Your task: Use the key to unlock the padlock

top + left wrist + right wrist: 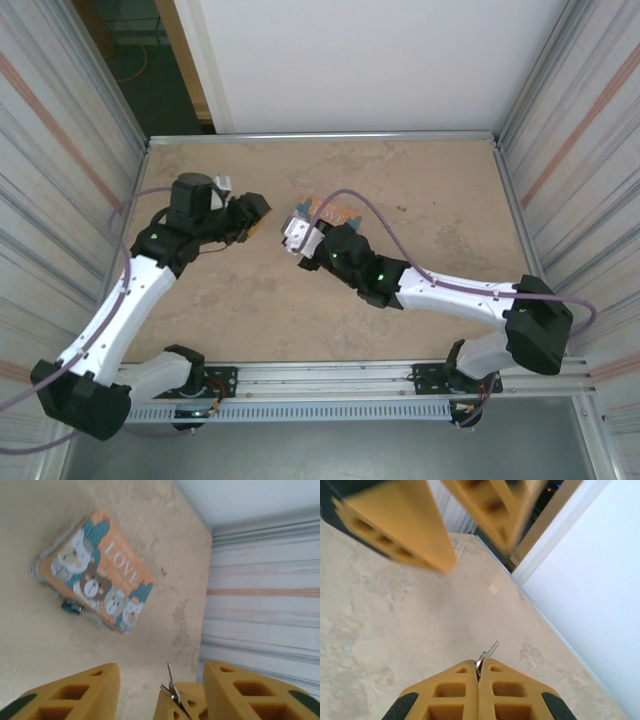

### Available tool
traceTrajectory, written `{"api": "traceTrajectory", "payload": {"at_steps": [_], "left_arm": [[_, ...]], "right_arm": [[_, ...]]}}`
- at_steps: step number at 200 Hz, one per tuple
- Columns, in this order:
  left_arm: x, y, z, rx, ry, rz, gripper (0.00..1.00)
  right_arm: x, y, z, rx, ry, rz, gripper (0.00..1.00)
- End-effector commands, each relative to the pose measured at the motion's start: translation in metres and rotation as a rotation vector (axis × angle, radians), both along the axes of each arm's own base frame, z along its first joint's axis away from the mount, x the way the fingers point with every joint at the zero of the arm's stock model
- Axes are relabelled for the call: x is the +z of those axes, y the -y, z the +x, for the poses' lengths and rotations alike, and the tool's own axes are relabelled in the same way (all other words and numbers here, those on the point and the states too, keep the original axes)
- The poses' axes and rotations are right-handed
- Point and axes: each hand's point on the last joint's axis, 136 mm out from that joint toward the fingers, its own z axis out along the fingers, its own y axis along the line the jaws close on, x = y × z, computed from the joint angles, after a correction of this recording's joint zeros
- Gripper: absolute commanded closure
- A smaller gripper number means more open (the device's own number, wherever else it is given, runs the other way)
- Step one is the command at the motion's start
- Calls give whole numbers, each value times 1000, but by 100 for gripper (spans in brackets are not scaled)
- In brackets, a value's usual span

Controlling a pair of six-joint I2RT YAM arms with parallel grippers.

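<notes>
Where the LOVE tin (100,572) rests on the table (420,200), you find the padlock (72,608): teal, touching the tin's long edge, ahead of the left gripper (161,672), fingers spread. You have the key (489,654) pinched in the right gripper (479,666), pressed together, aimed at the left gripper, away from the padlock. Both arms reach inward, tips facing.

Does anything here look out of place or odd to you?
Nothing is damaged or spilled. The padlock sits tight against the tin, while the right gripper holds the key away from it.
</notes>
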Motion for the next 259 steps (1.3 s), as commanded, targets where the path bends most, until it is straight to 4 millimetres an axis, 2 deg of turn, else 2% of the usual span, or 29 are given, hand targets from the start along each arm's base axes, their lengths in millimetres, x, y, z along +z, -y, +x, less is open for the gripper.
{"api": "traceTrajectory", "payload": {"at_steps": [1,34,58,85,120,161,236,249,259], "left_arm": [[48,-15,3,15,213,-1,47],[93,-23,0,9,435,-21,40],[125,-14,-5,-40,580,-82,37],[145,-1,-9,-111,669,-191,36],[155,21,-15,-190,703,-264,36],[151,41,-13,-236,677,-327,36],[145,63,-14,-275,650,-355,36],[143,65,-14,-279,644,-358,38],[143,67,-15,-283,645,-361,43]], "right_arm": [[42,16,1,27,-138,338,100],[71,34,3,103,-267,626,100],[93,42,-1,167,-306,778,100],[117,46,-6,247,-336,909,100],[143,46,-13,346,-356,1033,100],[160,38,-19,412,-361,1079,100],[166,27,-20,424,-340,1106,100],[166,25,-19,425,-339,1110,100],[166,23,-18,426,-339,1113,100]]}}
